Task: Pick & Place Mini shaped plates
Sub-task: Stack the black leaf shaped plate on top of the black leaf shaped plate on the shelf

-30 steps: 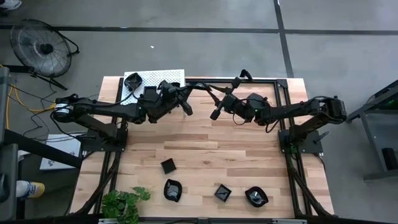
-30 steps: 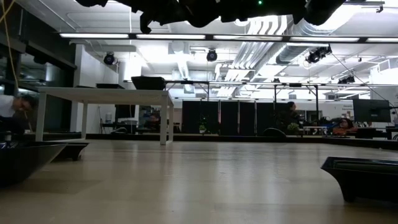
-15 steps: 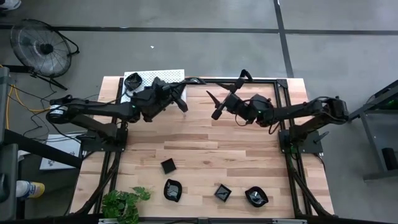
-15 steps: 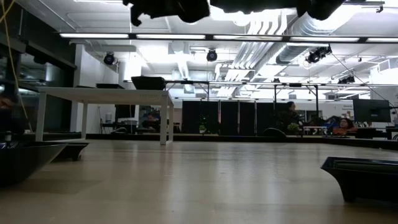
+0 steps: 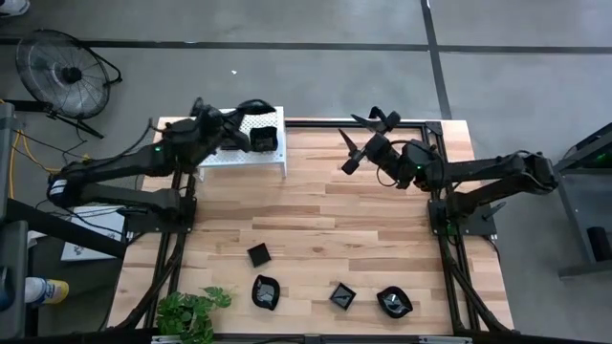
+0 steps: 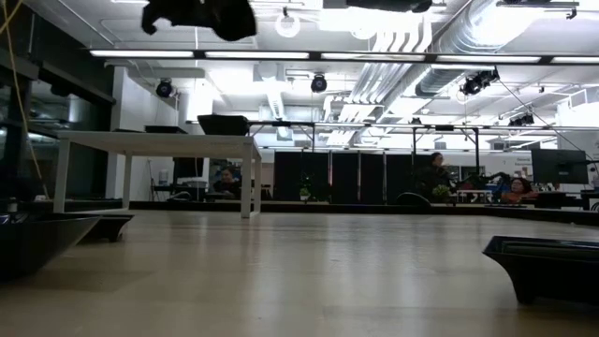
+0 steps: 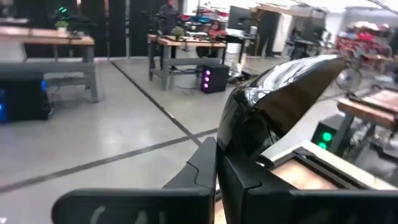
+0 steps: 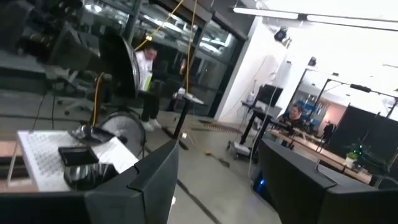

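Left end effector [image 5: 251, 139] grips plate [image 5: 266, 140] over shelf [image 5: 239, 153].

A fan [image 5: 64, 69] stands on the floor beyond the table [image 5: 316, 220]; a plant [image 5: 188, 311] sits at its near edge, a white shelf [image 5: 229, 153] at its far side.

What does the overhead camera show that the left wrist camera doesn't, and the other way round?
Only the high view shows four mini plates loose at the near table edge, the plant, and the open right gripper. Only the left wrist view shows the room's benches and floor beyond. Both show the left gripper shut on a black plate.
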Controlling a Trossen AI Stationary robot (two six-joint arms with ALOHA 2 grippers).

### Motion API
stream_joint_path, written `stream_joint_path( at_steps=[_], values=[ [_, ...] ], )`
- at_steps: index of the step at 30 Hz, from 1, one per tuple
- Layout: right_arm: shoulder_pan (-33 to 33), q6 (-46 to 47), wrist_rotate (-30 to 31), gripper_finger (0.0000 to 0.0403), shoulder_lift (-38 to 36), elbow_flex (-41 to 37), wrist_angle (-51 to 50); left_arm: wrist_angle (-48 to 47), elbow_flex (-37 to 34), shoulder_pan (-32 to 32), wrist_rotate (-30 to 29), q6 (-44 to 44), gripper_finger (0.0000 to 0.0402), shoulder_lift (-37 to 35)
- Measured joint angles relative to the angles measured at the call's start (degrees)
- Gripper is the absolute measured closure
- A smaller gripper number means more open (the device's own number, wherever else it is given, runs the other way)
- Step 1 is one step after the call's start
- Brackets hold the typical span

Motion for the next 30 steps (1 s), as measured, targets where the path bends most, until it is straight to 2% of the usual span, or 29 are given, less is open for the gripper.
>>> stream_joint_path(
  at_steps=[6,11,14,19,22,26,30],
  values=[
    [0.00,0.55,0.00,0.0189,-2.18,0.00,-6.24,-11.75,0.02,5.32,0.09,-7.10,0.0401,-5.28],
    [-0.02,3.63,-0.01,0.0189,-2.49,0.00,-8.15,-14.86,0.02,9.18,1.02,-11.72,0.0401,-6.61],
    [-0.02,4.74,-0.11,0.0189,-2.49,0.00,-9.22,-14.53,0.02,10.36,0.34,-17.48,0.0401,-6.40],
    [-0.02,5.20,-0.05,0.0190,-2.49,0.00,-10.72,-14.38,0.00,10.43,-7.69,-27.39,0.0401,-5.71],
    [-0.02,5.85,0.29,0.0190,-2.49,0.00,-12.37,-14.43,0.00,10.44,-9.78,-31.79,0.0401,-5.69],
    [-0.02,6.22,2.65,0.0190,-3.14,0.00,-15.82,-15.37,0.00,9.64,-13.81,-34.07,0.0401,-5.82],
    [-0.02,7.26,5.18,0.0190,-5.04,0.00,-18.38,-16.51,0.00,5.89,-20.11,-34.15,0.0401,-6.28]
  ],
)
